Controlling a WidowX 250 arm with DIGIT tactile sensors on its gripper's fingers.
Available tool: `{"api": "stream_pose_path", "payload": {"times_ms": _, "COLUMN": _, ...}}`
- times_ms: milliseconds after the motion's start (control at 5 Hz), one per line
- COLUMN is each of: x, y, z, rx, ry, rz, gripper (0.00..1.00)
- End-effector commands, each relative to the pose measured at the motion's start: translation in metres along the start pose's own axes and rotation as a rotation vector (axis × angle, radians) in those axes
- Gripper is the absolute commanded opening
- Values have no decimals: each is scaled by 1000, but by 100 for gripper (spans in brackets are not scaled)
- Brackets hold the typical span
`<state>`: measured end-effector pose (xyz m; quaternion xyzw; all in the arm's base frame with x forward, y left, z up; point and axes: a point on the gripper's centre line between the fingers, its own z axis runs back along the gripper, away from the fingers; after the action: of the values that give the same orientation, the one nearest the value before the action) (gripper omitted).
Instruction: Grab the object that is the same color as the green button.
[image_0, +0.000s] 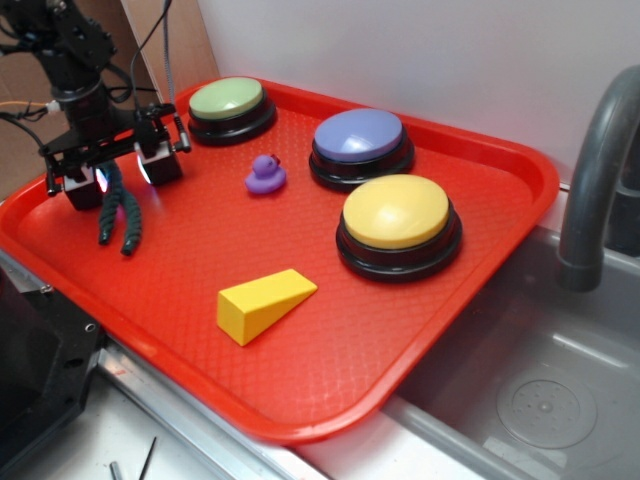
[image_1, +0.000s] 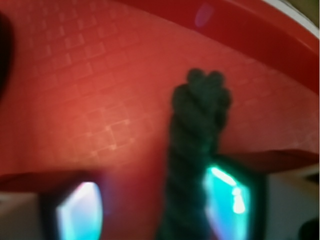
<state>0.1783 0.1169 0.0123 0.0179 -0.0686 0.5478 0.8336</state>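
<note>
The dark green ribbed rope toy (image_0: 127, 222) lies on the red tray (image_0: 330, 380) at the far left, its two ends pointing toward the tray's front. My gripper (image_0: 122, 178) is open and straddles the toy's upper part. In the wrist view the toy (image_1: 197, 120) runs up between the fingers, against the right glowing pad (image_1: 230, 200), with a clear gap to the left pad (image_1: 80, 212); the gripper (image_1: 157, 210) is not closed on it. The green button (image_0: 230, 103), pale green dome on a black base, stands at the tray's back left, just behind the gripper.
A purple-topped button (image_0: 360, 145) and a yellow-topped button (image_0: 397, 222) stand to the right. A small purple duck (image_0: 265, 175) sits mid-tray and a yellow wedge block (image_0: 262, 303) lies near the front. A sink with a grey faucet (image_0: 600, 170) is at the right.
</note>
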Motion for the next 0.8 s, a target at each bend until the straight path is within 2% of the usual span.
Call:
{"api": "stream_pose_path", "payload": {"times_ms": 0, "x": -15, "y": 33, "z": 3, "rx": 16, "ry": 119, "rz": -52, "gripper": 0}}
{"api": "stream_pose_path", "payload": {"times_ms": 200, "x": -23, "y": 35, "z": 22, "rx": 94, "ry": 63, "rz": -137, "gripper": 0}}
{"api": "stream_pose_path", "payload": {"times_ms": 400, "x": -28, "y": 30, "z": 69, "rx": -60, "ry": 29, "rz": -286, "gripper": 0}}
{"api": "stream_pose_path", "payload": {"times_ms": 600, "x": -30, "y": 24, "z": 120, "rx": -122, "ry": 38, "rz": -474, "gripper": 0}}
